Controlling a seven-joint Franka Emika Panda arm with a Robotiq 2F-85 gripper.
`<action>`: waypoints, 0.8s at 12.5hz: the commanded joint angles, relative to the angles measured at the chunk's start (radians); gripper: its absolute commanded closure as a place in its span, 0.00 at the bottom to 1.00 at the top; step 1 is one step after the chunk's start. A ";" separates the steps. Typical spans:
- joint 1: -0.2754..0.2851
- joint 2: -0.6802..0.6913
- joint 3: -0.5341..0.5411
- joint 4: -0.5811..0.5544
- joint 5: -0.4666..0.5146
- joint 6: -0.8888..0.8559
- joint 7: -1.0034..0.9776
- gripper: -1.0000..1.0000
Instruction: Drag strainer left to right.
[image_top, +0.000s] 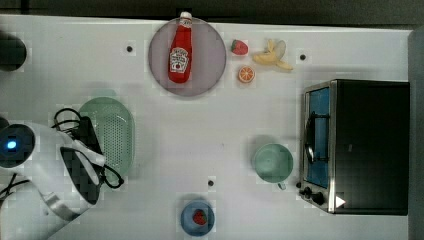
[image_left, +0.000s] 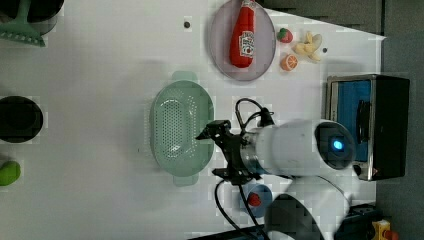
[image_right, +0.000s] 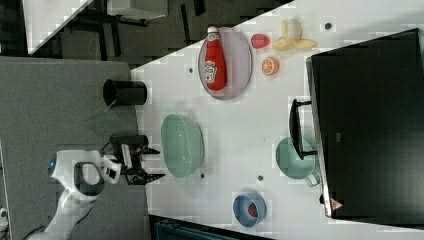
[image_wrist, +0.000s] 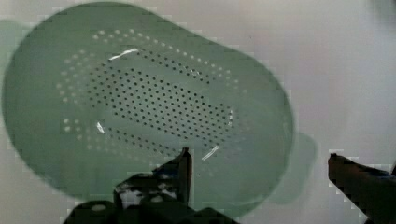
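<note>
gripper (image_wrist: 259, 156) was spread wide, empty, over the strainer's (image_wrist: 140, 102) rim, strainer near the table's (image_top: 200, 130) left in the top view. risk: shallow bite slips off the thin wall, or the strainer tips mid-drag.

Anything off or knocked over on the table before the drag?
Only the ketchup bottle: it lies flat on the grey plate instead of standing. The strainer sits upright and empty, nothing spilled; the open gripper is beside it.

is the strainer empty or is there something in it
Empty. The strainer sits upright on the table, and the wrist view shows only its bare perforated bottom; the left view shows nothing inside either.
</note>
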 joint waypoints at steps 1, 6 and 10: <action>-0.012 0.130 -0.008 0.021 -0.046 0.136 0.209 0.00; 0.017 0.292 -0.068 0.022 -0.125 0.303 0.238 0.00; 0.044 0.333 -0.142 0.019 -0.133 0.351 0.238 0.00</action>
